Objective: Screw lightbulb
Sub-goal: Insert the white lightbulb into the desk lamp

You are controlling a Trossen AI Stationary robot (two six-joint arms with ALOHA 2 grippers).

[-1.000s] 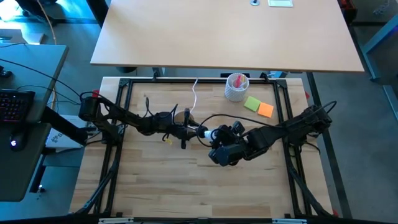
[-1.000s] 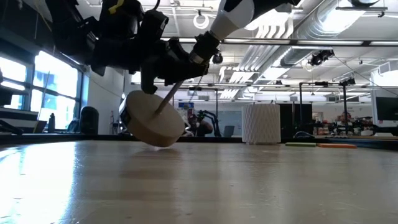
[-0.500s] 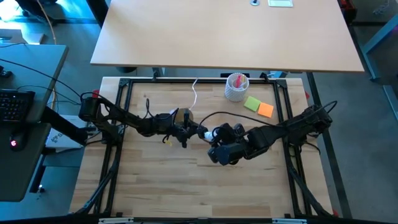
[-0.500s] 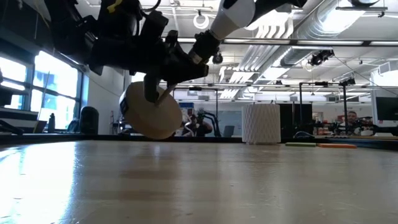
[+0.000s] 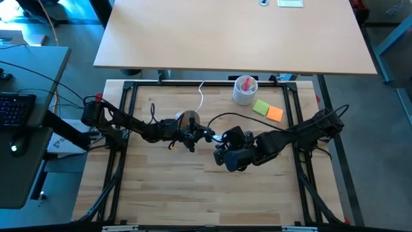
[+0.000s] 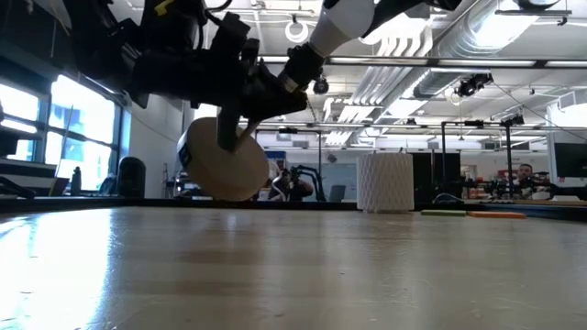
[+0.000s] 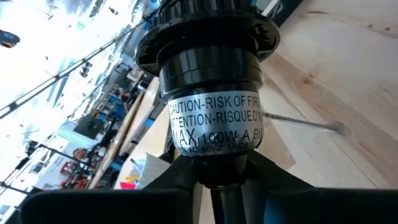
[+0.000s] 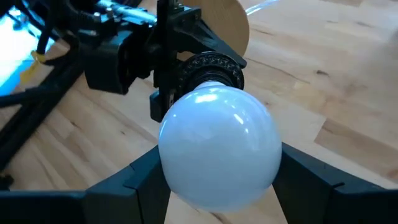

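The stand, a round wooden disc (image 5: 188,119) with a black socket (image 7: 208,93), hangs tilted above the table. My left gripper (image 5: 193,136) reaches in from the table's left and is shut on the socket. The white lightbulb (image 8: 217,146) sits with its base end in the socket's ribbed collar (image 8: 211,68). My right gripper (image 5: 222,138) comes from the right, slanting down, and is shut on the bulb. In the low view the disc (image 6: 225,170) is clear of the tabletop. My left gripper pinches the black socket's labelled barrel, at its lower end (image 7: 214,163), between its two fingers (image 7: 177,183). It comes level from the table's left. The stand is lifted clear and tilted, its disc toward the far side. My right gripper pinches the bulb's round glass (image 8: 186,180) between its two fingers (image 8: 134,183), one on each side. It comes from the table's right, slanting down. The bulb is clear of the table, its base end in the socket.
A white ribbed cup (image 5: 244,90) with pink contents stands at the far edge, with a green note (image 5: 261,107) and an orange note (image 5: 275,114) beside it. A white cord (image 5: 201,96) runs from the stand to the far edge. The near half of the tabletop (image 5: 206,193) is bare wood.
My left gripper has rolled about its own line with the stand. The wooden disc has risen a little and turned, so that more of its round face now shows from above. My right gripper has rolled on the spot with the bulb.
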